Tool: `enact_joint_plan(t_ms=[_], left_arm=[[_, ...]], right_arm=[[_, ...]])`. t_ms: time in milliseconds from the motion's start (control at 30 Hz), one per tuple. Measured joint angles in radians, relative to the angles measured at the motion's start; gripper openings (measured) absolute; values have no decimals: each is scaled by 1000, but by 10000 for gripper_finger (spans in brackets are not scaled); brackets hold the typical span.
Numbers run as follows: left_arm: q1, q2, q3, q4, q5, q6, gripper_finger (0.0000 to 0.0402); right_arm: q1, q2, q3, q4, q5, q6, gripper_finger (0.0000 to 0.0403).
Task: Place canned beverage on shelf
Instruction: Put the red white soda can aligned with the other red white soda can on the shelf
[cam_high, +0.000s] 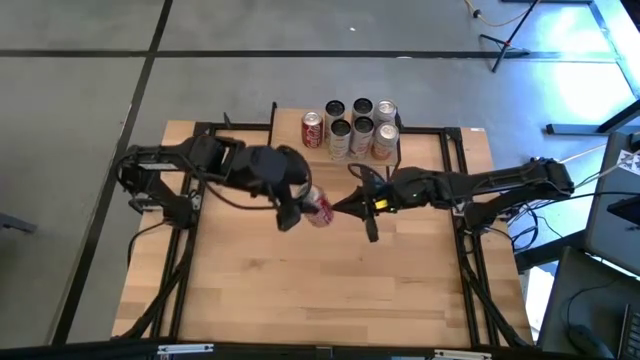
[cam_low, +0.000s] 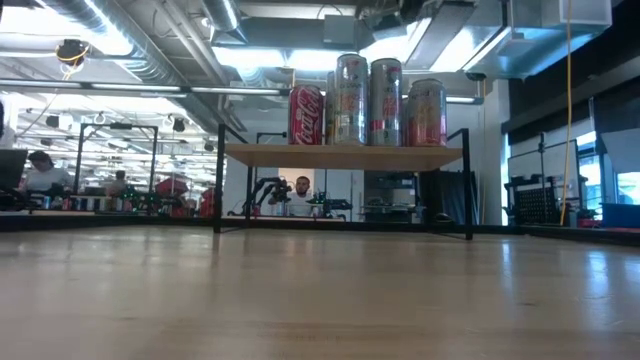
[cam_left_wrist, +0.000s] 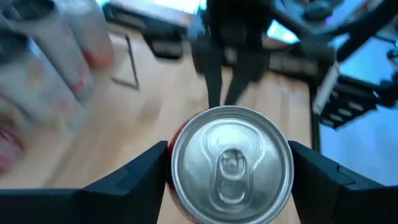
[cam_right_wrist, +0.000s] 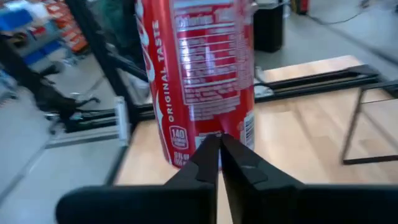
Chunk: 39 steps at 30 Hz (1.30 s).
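Left gripper (cam_high: 312, 208) clamps the red can (cam_high: 320, 209) mid-table; right gripper (cam_high: 340, 207), pinched together, faces it.

Grey concrete floor (cam_high: 90, 100) surrounds the wooden tabletop (cam_high: 320, 280), crossed by dark seams; a black tripod stand (cam_high: 505, 42) sits at about one o'clock from the tabletop, where bluish light washes the floor; in the low view, silver ceiling ducts (cam_low: 120, 45) run overhead beside bright strip lights (cam_low: 270, 58); a yellow cable (cam_low: 571, 110) hangs at three o'clock; people sit at distant workbenches (cam_low: 100, 200) around nine o'clock.
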Motion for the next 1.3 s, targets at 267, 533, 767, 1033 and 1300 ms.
enact_joint_plan(t_ms=[267, 533, 767, 1033, 1300], left_arm=[[127, 0, 1, 52, -17, 164, 241], [293, -1, -94, 7, -19, 428, 241], [465, -18, -301, 199, 160, 599, 239], [614, -34, -409, 367, 343, 691, 238], [695, -33, -470, 426, 440, 703, 238]], right_arm=[[-24, 14, 0, -14, 138, -32, 4], [-54, -62, 0, -181, 205, -48, 3], [-52, -79, 0, -264, 255, -2, 3], [-52, -79, 0, -266, 261, 59, 3], [-52, -79, 0, -266, 288, 107, 3]])
